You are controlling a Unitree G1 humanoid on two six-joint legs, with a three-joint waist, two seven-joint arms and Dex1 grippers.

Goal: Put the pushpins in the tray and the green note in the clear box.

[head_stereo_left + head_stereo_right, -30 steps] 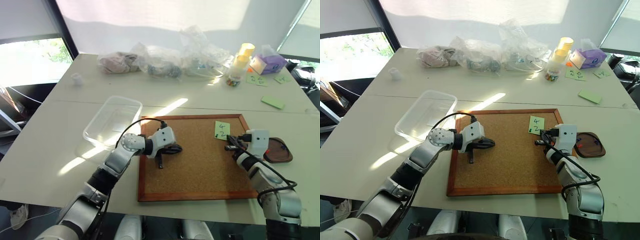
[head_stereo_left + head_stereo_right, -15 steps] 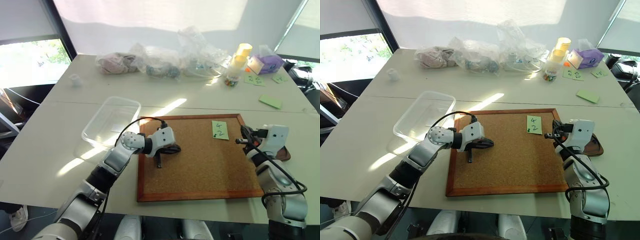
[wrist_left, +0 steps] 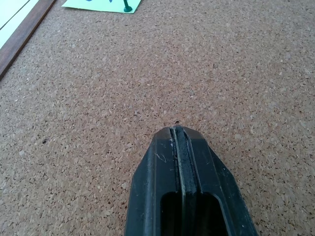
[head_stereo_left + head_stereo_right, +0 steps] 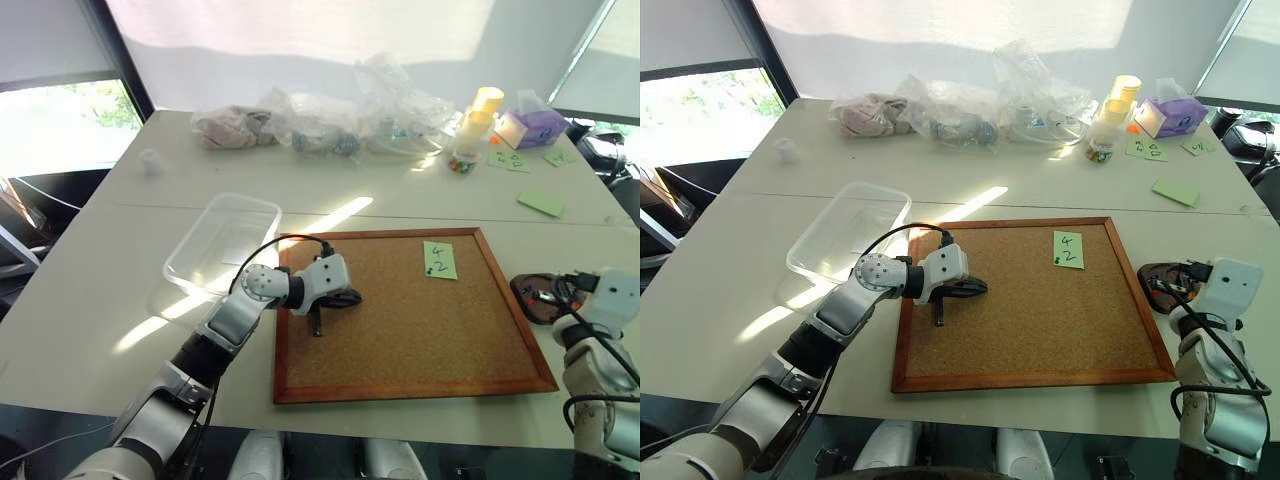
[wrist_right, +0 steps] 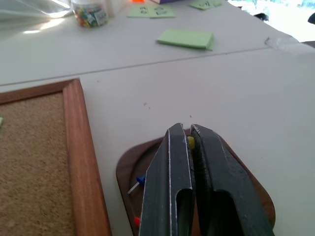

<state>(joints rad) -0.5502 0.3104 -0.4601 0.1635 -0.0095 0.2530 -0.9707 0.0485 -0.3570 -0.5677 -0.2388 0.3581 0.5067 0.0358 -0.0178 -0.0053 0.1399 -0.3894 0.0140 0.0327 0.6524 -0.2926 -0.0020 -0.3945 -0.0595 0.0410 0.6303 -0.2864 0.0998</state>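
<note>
Pushpins (image 5: 140, 180) lay in the tray (image 5: 123, 172) at lower right; the right end effector (image 5: 190, 132) pinched a yellow one above it. The note (image 4: 439, 259) remained pinned; the left end effector (image 3: 178, 131) was pressed together.

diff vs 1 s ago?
The right gripper swung away from the green note, off the corkboard, to above the tray, jaws shut on a yellow pushpin. The left gripper stayed shut over the corkboard; note still pinned, clear box unmoved.
</note>
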